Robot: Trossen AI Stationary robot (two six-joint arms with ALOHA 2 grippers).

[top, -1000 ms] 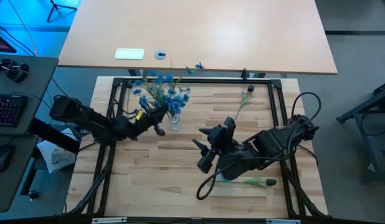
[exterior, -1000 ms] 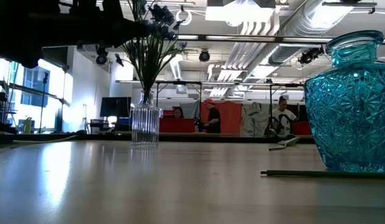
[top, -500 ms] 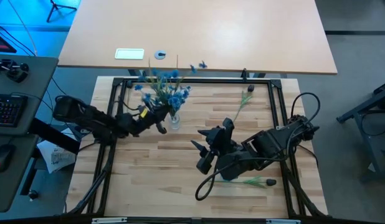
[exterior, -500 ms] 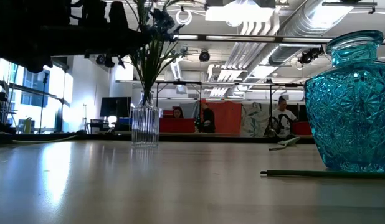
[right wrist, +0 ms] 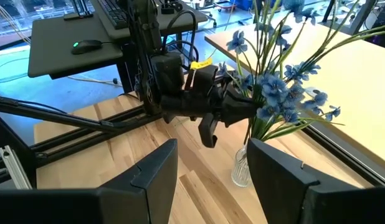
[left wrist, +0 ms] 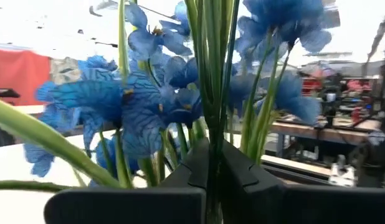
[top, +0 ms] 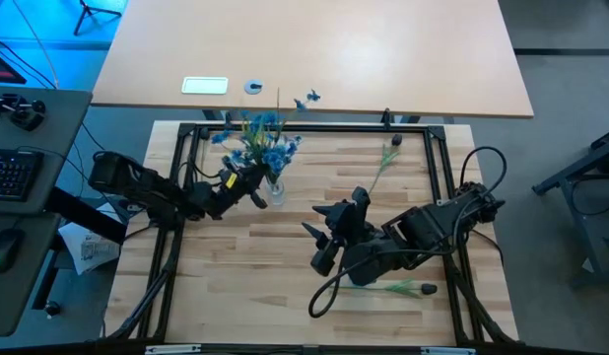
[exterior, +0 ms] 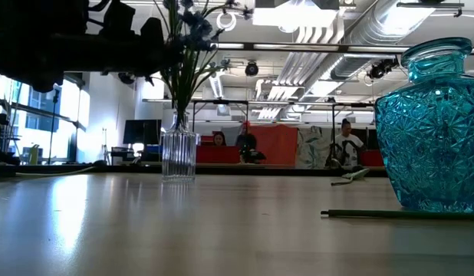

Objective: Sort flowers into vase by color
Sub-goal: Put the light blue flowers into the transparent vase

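A: Where was the left gripper [top: 253, 185]?

B: Right at the clear glass vase [top: 275, 191] near the table's [top: 285, 296] far left, its fingers [left wrist: 199, 168] clamped together on the green stalk of a blue flower [top: 275, 156], low in the bunch. The stem stood upright between them in the left wrist view.

A: How would that flower handle?

B: Light, I judged, with a thin, springy stalk and soft cloth petals. The stalk was the place to hold it, well below the blossoms; a grip higher up would crush them or let the stem swing.

A: And the vases?

B: The clear one held several blue stems, fanned out above its narrow neck. It looked slim and easy to tip if a stem dragged sideways. The turquoise cut-glass vase [exterior: 435, 126] stood mostly hidden under the right arm in the high view; I couldn't see anything in it.

A: The right gripper [top: 322, 234]?

B: Waiting mid-table with its fingers [right wrist: 149, 177] apart and nothing between them.

A: Anything left to sort?

B: One dark-budded stem [top: 403, 287] lay by the turquoise vase, another [top: 385, 158] near the far right edge.
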